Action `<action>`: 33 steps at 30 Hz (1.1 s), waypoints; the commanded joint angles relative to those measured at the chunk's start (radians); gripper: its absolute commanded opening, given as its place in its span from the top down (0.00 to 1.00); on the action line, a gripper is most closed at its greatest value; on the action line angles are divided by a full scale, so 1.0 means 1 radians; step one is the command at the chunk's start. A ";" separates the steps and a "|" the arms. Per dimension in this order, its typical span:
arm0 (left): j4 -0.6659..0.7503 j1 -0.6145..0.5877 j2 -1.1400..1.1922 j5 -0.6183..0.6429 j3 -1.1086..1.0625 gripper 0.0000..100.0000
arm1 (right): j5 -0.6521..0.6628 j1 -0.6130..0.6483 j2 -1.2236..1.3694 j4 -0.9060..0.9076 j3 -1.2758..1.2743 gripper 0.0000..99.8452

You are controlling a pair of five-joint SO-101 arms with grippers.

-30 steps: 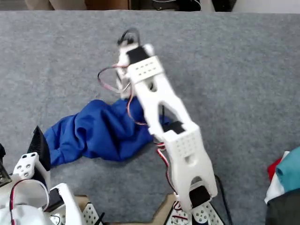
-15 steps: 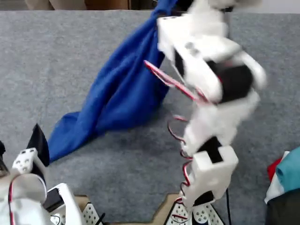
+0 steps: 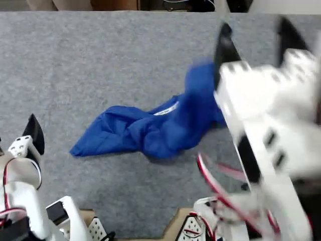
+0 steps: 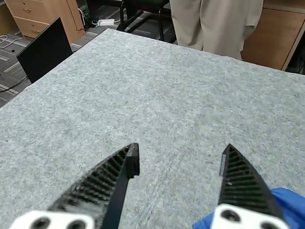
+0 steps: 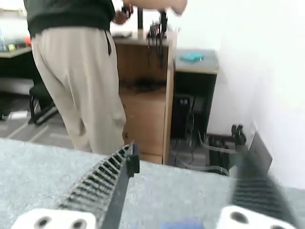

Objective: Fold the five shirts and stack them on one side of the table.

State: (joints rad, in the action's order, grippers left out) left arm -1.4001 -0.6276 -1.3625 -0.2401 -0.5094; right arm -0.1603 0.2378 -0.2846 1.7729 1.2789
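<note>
Counter: The grey felt-covered counter (image 3: pixel 75 60) carries the work. Its wide bare surface gives room to spread a garment flat before folding.

Right arm: The white right arm (image 3: pixel 271 135) stands raised high over the near right part of the counter, close under the high camera. Judged purpose: to stay above the cloth after a lift-and-drop that shakes it out.

Shirt: The blue crumpled fabric shirt (image 3: pixel 150 130) lies at the middle of the counter, stretched from near left toward far right. It is rumpled, not flat and not folded. One edge of it shows just beside the left gripper in the left wrist view.

Right gripper: The right gripper (image 3: pixel 255 30) has its fingers spread wide, with nothing between them. It points toward the far edge, above and apart from the shirt.

Left gripper: The left gripper (image 4: pixel 181 155) is held well above the counter at the near left, fingers wide apart and empty, aimed across the bare counter. Judged purpose: to wait within reach of the near end of the shirt.

Label: The white neck label (image 3: pixel 168 109) faces up near the middle of the shirt, which marks the collar area.

Change: Half a second earlier the shirt hung from the raised right gripper, trailing toward the near left. It is now released and lies on the counter, longer and lower than the bunched heap seen one second earlier. The left arm has barely shifted.

Task state: Folding is not yet begun on this shirt.
</note>
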 commanded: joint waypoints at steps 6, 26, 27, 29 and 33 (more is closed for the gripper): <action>0.069 0.176 0.045 0.011 -0.083 0.72 | -0.002 -0.019 -0.163 -0.081 -0.280 0.55; -0.256 0.150 1.082 0.164 0.417 0.72 | -0.153 0.383 0.699 -0.411 -0.671 0.62; -0.258 0.110 1.079 0.169 0.422 0.72 | -0.170 0.404 0.753 -0.410 -0.647 0.62; -0.262 0.048 1.064 0.169 0.413 0.72 | -0.198 0.435 0.855 -0.400 -0.596 0.62; -0.287 -0.025 1.030 0.164 0.362 0.72 | -0.230 0.449 1.049 -0.381 -0.481 0.62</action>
State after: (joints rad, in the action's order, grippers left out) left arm -1.6747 -0.6015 -0.2885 -0.0806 -0.1488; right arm -0.3644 0.6690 0.6682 1.3817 0.6882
